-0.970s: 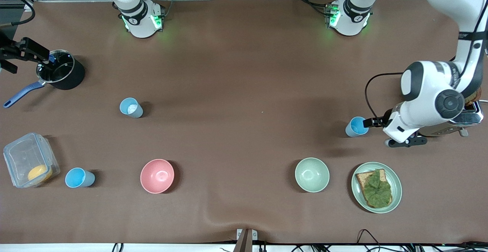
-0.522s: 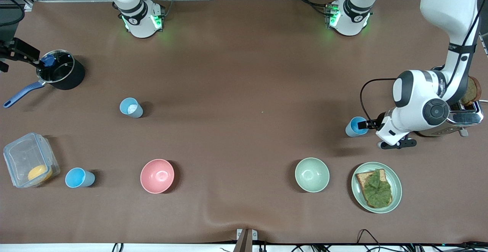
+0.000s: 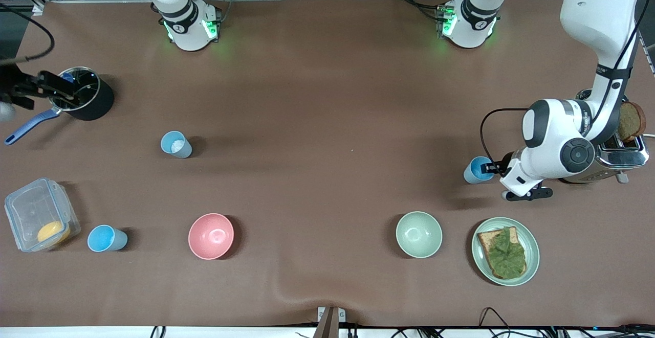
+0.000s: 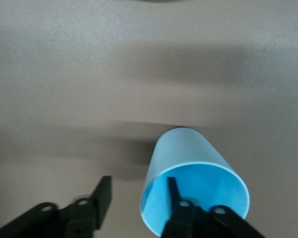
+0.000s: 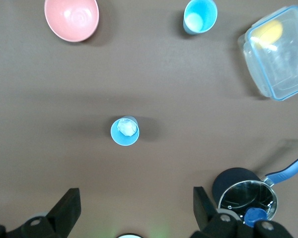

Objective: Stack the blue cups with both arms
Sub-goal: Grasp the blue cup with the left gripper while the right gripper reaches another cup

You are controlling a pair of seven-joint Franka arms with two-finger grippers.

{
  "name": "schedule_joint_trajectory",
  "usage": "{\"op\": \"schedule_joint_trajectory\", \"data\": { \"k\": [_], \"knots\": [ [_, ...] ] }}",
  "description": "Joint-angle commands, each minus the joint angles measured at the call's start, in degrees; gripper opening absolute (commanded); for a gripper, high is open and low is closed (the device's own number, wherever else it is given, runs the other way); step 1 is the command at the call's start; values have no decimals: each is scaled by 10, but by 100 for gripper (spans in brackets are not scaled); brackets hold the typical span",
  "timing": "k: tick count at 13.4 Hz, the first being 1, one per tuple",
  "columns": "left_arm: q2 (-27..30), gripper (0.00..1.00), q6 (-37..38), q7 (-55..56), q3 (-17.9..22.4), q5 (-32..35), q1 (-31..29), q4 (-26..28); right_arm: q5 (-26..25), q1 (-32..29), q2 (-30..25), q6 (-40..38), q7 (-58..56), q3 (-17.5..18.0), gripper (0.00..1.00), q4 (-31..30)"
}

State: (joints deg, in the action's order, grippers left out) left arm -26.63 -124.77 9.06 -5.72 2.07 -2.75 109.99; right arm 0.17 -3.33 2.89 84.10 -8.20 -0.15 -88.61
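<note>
Now the left end effector (image 4: 134, 208), spread, straddles a blue cup's (image 4: 191, 166) rim; right end effector (image 5: 134, 210) spread over bare table (image 3: 327, 97).

You see a smooth matt plastic blue cup (image 4: 193, 186) on matt brown table covering (image 3: 327, 123); the saucepan (image 5: 248, 201) lid is glossy glass.

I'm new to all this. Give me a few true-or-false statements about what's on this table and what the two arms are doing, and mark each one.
1. The left gripper has one finger inside a blue cup. True.
2. The pink bowl holds a sandwich. False: it looks empty; the toast with lettuce lies on a green plate.
3. The right gripper is open, above the table. True.
4. Three blue cups are already stacked. False: they stand apart.
5. The clear container holds something orange. True.
</note>
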Motion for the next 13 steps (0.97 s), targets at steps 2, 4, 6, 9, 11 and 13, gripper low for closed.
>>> {"op": "schedule_joint_trajectory", "data": {
  "k": [2,4,6,9,11,13],
  "knots": [
    [0,0,-7,1,-2,-11,-1,1,4,15,4,78,-3,1,100,-92],
    [4,0,-7,0,-2,-11,-3,1,4,21,-1,170,-3,2,100,-180],
    [15,0,-1,-2,-2,-11,-2,-2,4,26,1,228,-3,2,100,-232],
    [67,0,20,-12,-5,-11,-2,-6,2,28,4,364,-3,2,100,-343],
    [103,0,69,-3,-21,-13,1,-34,1,26,11,416,-5,2,100,-382],
    [137,0,123,-4,-36,-15,-2,-59,-3,18,31,468,-15,2,100,-414]
  ]
}}
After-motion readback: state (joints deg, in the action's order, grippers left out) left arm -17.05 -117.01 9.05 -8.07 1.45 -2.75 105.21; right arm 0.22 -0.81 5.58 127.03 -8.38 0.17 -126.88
